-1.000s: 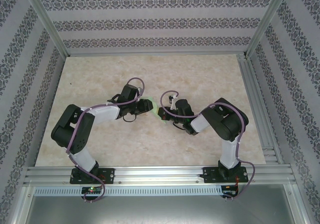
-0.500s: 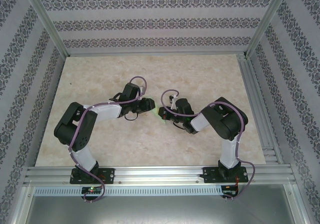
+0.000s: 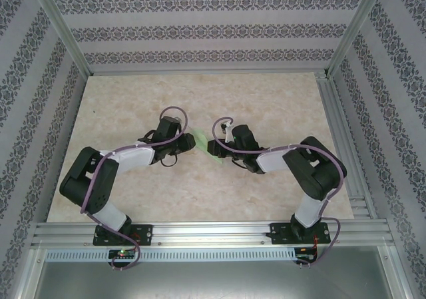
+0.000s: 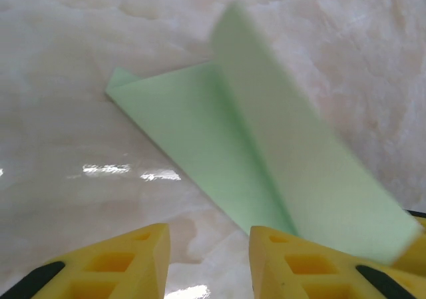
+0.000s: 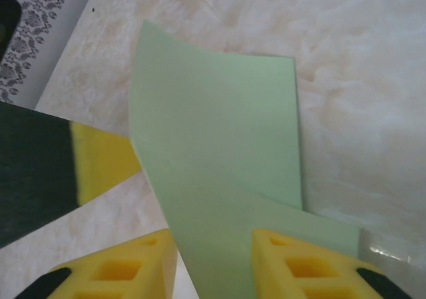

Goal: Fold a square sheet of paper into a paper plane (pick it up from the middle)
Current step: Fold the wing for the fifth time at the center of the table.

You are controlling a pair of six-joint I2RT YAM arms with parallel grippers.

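Note:
The square sheet of paper [image 3: 202,141] is pale green and folded into a long narrow shape with a lengthwise crease. It lies mid-table between both grippers. In the left wrist view the paper [image 4: 219,146] rests on the table with one flap raised, and that flap passes to the right of my right-hand finger. My left gripper [image 4: 208,236] [image 3: 192,141] is open, with bare table between its fingers. My right gripper [image 5: 213,239] [image 3: 214,146] is open too. A flap of the paper [image 5: 219,139] stands up in its gap, clear of the left-hand finger.
The marble-patterned table [image 3: 133,106] is ringed by aluminium rails [image 3: 346,139] and patterned walls. One yellow finger of the left gripper [image 5: 100,159] shows close beside the paper in the right wrist view. Both arms lie low, with their elbows out towards the sides.
My right gripper has gone from shut to open and it has risen slightly, with the elbow swung right. The left arm moved left and its jaws narrowed slightly. More green paper shows between the grippers.

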